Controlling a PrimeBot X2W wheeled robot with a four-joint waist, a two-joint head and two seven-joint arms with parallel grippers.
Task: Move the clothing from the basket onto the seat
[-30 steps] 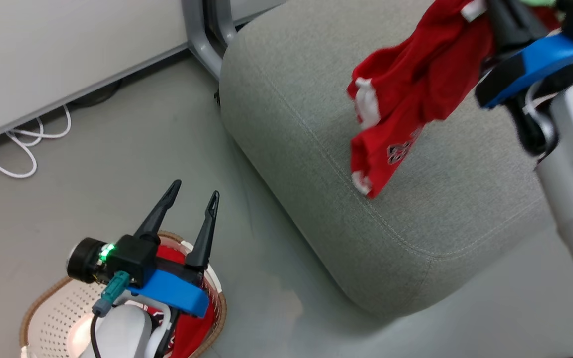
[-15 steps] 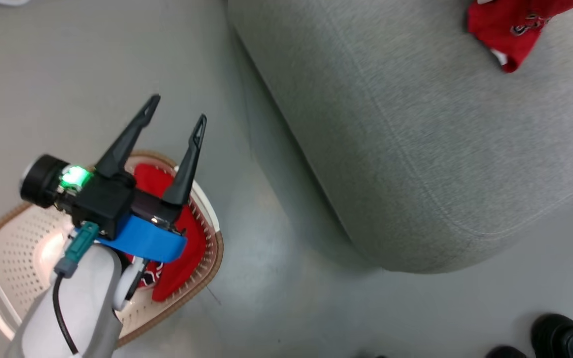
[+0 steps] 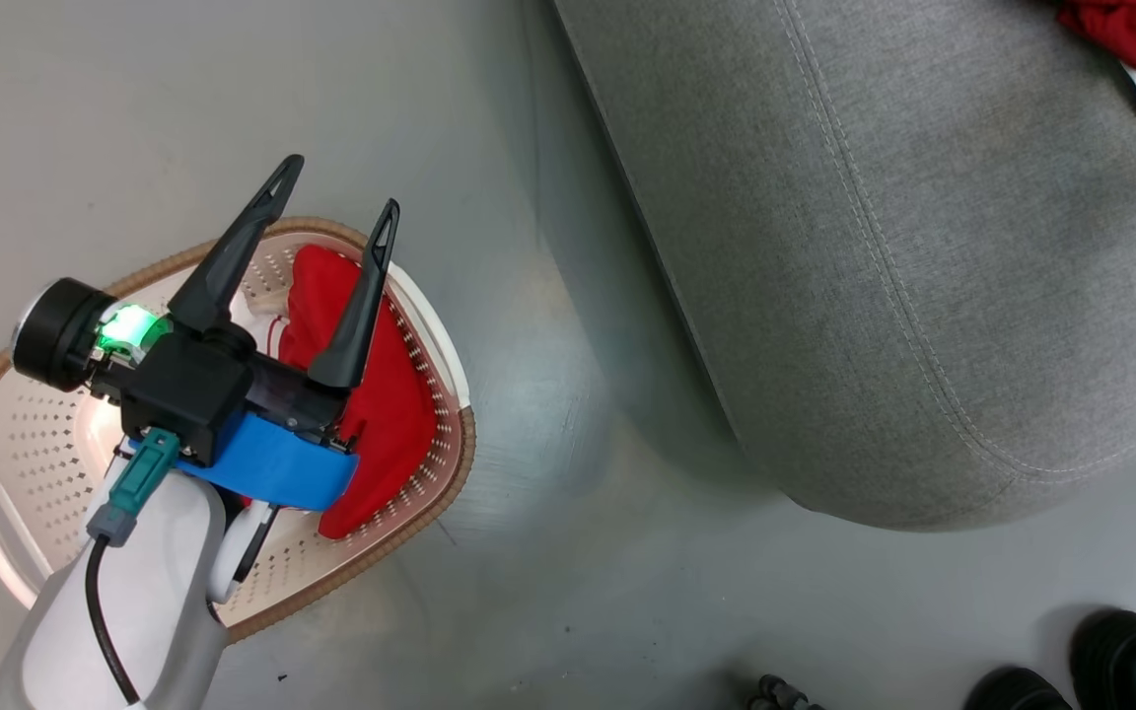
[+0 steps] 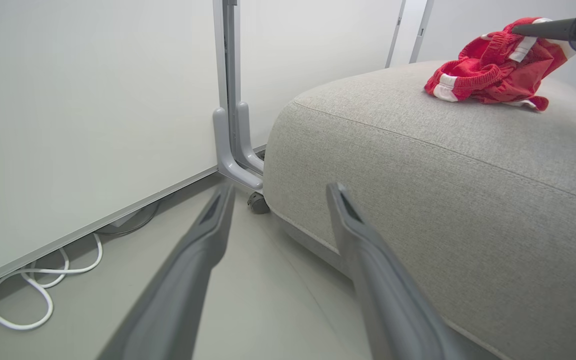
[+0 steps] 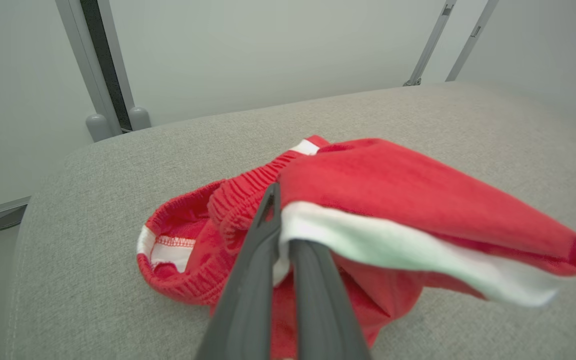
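Clothing point(image 5: 368, 200) — one red piece is lying bunched on the seat point(image 5: 118, 165), the right gripper point(image 5: 278, 210) clamping its white trim, probably settling it before release. More red cloth point(image 3: 376, 394) is waiting in the basket point(image 3: 450, 463); the left gripper point(image 3: 339, 185) is hovering above, spread wide, empty. Shoes point(image 3: 1120, 656) are standing near the seat's corner.

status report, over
Left gripper open above basket. Right gripper shut on red shorts, on sofa. Red garment in basket. Person's shoes on floor nearby.

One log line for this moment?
right gripper: shut on red shorts, on sofa | left gripper: open, over basket | basket: red garment inside
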